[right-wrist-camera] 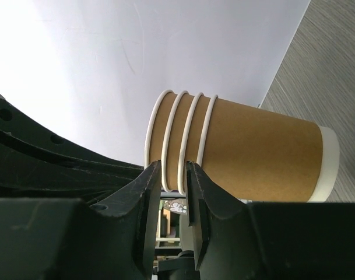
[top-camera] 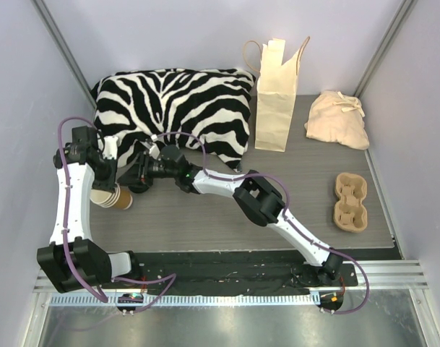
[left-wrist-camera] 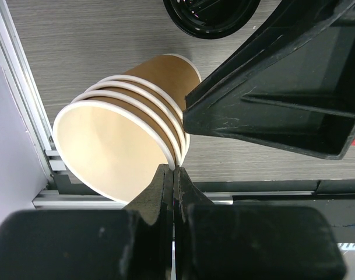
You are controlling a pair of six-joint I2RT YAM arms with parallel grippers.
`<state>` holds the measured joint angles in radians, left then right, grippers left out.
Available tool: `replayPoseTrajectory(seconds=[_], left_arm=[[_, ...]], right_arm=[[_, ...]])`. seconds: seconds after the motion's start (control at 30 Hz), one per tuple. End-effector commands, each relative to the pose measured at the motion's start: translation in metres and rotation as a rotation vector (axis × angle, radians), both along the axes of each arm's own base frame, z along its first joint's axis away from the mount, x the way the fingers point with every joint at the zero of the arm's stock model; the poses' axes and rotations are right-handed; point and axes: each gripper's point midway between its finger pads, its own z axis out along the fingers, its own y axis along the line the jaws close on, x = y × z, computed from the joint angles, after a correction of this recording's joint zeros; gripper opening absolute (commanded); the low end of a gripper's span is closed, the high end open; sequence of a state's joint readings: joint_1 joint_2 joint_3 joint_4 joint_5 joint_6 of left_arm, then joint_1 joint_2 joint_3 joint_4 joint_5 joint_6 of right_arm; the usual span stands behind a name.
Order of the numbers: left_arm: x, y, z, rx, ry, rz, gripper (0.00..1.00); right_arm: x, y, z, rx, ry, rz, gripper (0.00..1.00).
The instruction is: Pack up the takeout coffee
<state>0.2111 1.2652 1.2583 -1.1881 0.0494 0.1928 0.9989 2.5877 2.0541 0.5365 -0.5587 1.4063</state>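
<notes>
At the left side of the desk (top-camera: 205, 217), both arms converge on a cup stack (right-wrist-camera: 253, 157) of four nested kraft cups. It is tipped on its side, mouths towards the near left corner. The takeout coffee cup (left-wrist-camera: 107, 146) is one of these four, so it has to be pulled out of the nest before it can be packed. That seems to be why two hands are on the one stack.

The right hand (right-wrist-camera: 172, 192) reaches across from the other side. Its fingers are partly closed and bracket the middle rims, where the rolled lips give something to pull against. The left hand (left-wrist-camera: 174, 175) is pinched fully closed on the thin wall at the rim end, apparently anchoring the stack. The stack is held up by the two grips at its rim end, but I cannot tell whether its base rests on the desk or hangs clear.

A zebra cushion (top-camera: 176, 108) fills the back left, close behind the work, and crowds any swing that way. The paper bag (top-camera: 276, 108) stands open further right, with a cloth pouch (top-camera: 339, 119) beyond it. A cardboard cup carrier (top-camera: 350, 201) lies well apart at the right edge. A black lid (left-wrist-camera: 212, 14) sits just beside the stack, under the right arm's wrist, where it could be knocked.
</notes>
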Motion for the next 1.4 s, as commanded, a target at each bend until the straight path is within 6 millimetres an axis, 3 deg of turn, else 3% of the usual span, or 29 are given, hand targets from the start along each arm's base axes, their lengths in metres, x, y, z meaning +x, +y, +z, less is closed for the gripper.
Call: replayPoseTrajectory(seconds=[0.0, 0.57, 0.67, 0.87, 1.17, 1.37], left_arm=[[0.0, -0.001, 0.005, -0.003, -0.026, -0.012, 0.0], [-0.004, 0.001, -0.004, 0.025, 0.001, -0.029, 0.0], [-0.001, 0.0, -0.002, 0.022, -0.011, -0.031, 0.0], [0.001, 0.001, 0.005, 0.025, -0.029, -0.03, 0.0], [0.005, -0.001, 0.012, 0.019, -0.058, -0.028, 0.0], [0.006, -0.001, 0.018, 0.021, -0.075, -0.027, 0.0]], right_arm=[[-0.008, 0.01, 0.022, 0.039, -0.071, 0.004, 0.32], [-0.019, 0.016, 0.022, 0.021, -0.12, 0.029, 0.4], [-0.021, 0.018, 0.023, 0.023, -0.13, 0.03, 0.4], [-0.023, 0.019, 0.006, -0.012, -0.128, 0.035, 0.38], [-0.026, 0.022, 0.008, -0.024, -0.192, 0.035, 0.36], [-0.025, 0.025, -0.001, -0.071, -0.24, 0.028, 0.35]])
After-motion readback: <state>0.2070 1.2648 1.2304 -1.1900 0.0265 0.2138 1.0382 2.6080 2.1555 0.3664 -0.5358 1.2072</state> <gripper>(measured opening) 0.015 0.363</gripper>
